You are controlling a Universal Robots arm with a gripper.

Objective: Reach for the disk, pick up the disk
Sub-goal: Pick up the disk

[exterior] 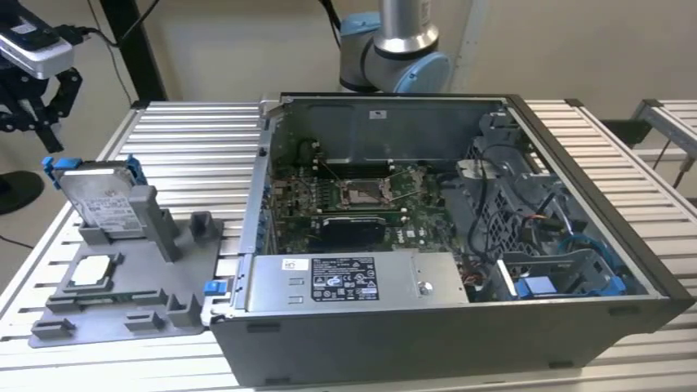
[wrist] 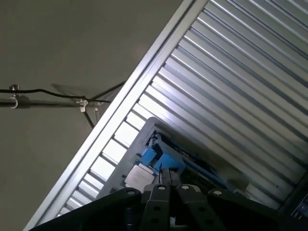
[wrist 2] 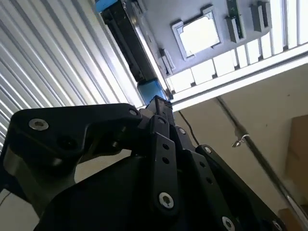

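Observation:
The disk [exterior: 104,200] stands on edge in a grey holder [exterior: 130,298] at the exterior view's left, a silver-grey drive with a white label and blue bracket ends. My gripper [exterior: 38,135] hangs above it and further to the exterior view's left, clear of the disk, its black fingers closed and empty. In the second wrist view the disk's blue bracket [wrist 2: 151,89] lies just past the fingertips [wrist 2: 159,103]. In the first wrist view the blue bracket [wrist: 161,161] sits just beyond my gripper [wrist: 168,185].
A small silver square chip [exterior: 93,269] lies flat on the holder near the disk. An open computer case [exterior: 436,245] fills the table's middle and right. The arm's base [exterior: 392,49] stands behind the case. The slatted metal table [exterior: 196,147] ends close to the holder.

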